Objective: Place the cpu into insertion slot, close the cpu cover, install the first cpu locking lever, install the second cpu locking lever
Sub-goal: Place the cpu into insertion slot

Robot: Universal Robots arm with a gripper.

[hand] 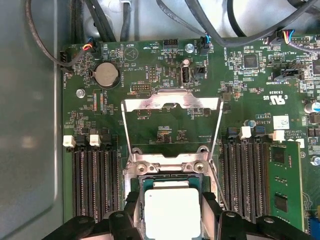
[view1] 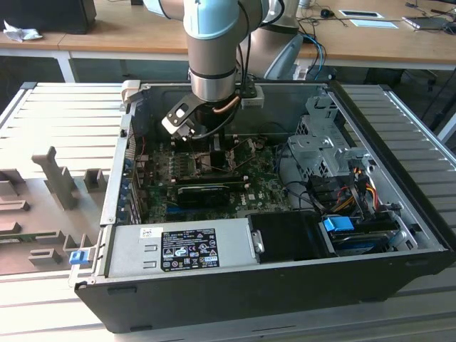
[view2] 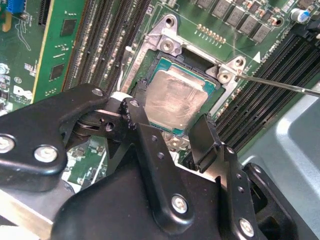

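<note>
Right, I see the gripper [view2: 167, 116] down inside the open computer case [view1: 399, 271], low over the green circuit board [view1: 263, 185]; in both wrist views its two black fingers [hand: 210, 215] sit against opposite edges of the cpu [view2: 175, 97], so I read it as clamped on the chip; the cpu lies flat, pale metal face up, inside the insertion slot [view2: 192, 62], framed by the slot's silver rim; in the first wrist view the cpu cover [hand: 172, 102] stands swung up and open, its square window showing bare board behind it, hinged at the rim just beside the chip; a thin steel rod [view2: 280, 86] runs out from one corner of the rim across the black memory slots [view2: 270, 60]; the long black card [view1: 203, 192] sits near the socket in the exterior view.
</note>
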